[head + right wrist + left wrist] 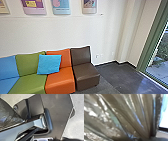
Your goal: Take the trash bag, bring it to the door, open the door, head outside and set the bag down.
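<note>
So the trash bag (pixel 121 119) is seen bunched in shiny folds, right up close to the left wrist. Whether either pincer is clenched or released can't be told, tbh. Farther off, a turquoise cushion (pixel 49 64) is propped on the multicoloured modular sofa (pixel 60 80), left of the green-framed glass panel (pixel 152 40).

dark plate (pixel 57 115), pale-edged | round fitting (pixel 14 107) (small one) | bluish-grey bar (pixel 18 127)
</note>
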Controlling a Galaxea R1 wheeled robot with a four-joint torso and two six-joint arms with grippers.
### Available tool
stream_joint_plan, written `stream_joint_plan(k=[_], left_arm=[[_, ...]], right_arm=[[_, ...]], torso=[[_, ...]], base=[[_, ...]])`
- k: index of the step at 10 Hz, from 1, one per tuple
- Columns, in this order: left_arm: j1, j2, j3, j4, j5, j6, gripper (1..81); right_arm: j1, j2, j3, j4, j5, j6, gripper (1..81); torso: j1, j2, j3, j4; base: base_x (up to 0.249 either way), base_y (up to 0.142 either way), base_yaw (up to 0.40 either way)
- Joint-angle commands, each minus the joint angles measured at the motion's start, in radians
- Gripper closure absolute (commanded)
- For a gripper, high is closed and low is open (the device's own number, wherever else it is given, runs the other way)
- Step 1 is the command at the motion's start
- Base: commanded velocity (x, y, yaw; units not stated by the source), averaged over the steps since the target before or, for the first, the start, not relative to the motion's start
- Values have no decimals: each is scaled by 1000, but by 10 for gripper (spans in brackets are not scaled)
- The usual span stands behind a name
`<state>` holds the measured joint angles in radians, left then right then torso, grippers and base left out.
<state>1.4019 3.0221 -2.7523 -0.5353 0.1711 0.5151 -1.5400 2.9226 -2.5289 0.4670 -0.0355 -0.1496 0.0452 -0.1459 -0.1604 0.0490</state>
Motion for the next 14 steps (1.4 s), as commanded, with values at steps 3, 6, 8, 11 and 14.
stream_joint_plan(k=[3,6,8,11,14], left_arm=[[-50,-2,-1,-2,76,2,811],[-50,-3,-1,0,76,2,811],[-50,-5,-1,0,76,2,811],[-50,-3,-1,1,76,2,811],[-50,-3,-1,1,74,2,811]], right_arm=[[39,-4,7,-4,-73,-4,10],[39,-4,7,-4,-73,-4,10],[39,-3,7,-4,-73,-4,10],[37,-3,6,-4,-73,-4,10],[39,0,1,-4,-73,-4,10]], torso=[[0,0,0,0],[0,0,0,0],[0,0,0,0],[0,0,0,0],[0,0,0,0]], base=[[0,0,-184],[0,0,-229],[0,0,-232],[0,0,-234],[0,0,-234]])
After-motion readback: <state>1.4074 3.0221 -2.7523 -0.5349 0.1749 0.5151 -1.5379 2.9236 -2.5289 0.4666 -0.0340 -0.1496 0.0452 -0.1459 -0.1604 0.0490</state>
